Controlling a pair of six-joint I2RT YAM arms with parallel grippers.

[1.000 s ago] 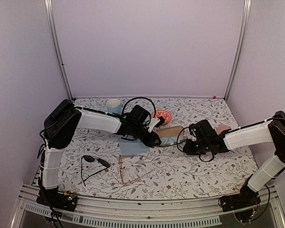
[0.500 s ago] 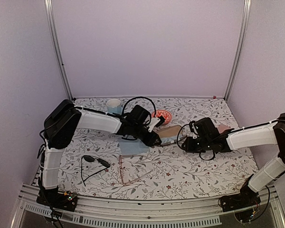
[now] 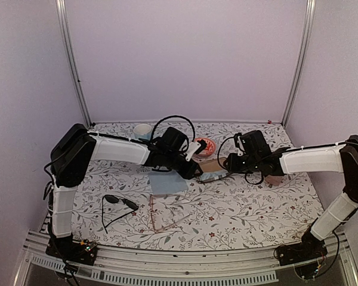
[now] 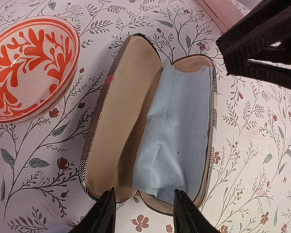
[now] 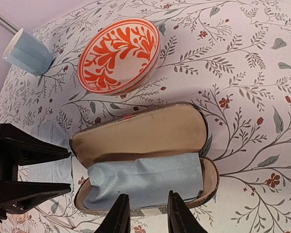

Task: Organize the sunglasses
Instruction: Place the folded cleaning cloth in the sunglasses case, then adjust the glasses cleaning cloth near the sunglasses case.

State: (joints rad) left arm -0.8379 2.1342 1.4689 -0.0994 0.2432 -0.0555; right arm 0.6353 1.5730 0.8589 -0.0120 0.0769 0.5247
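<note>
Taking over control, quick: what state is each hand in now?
Left hand: open over the open case end, no grip visible.
Right hand: open, holding nothing, at the case's rim.

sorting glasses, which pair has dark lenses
The black pair, left of the clear pinkish pair; its lenses are dark, the other's see-through.

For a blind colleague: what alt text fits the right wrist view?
An open brown case holding a light blue cloth lies on a floral tablecloth at the open right gripper. Beyond sit a red-patterned bowl and a blue cup.
</note>
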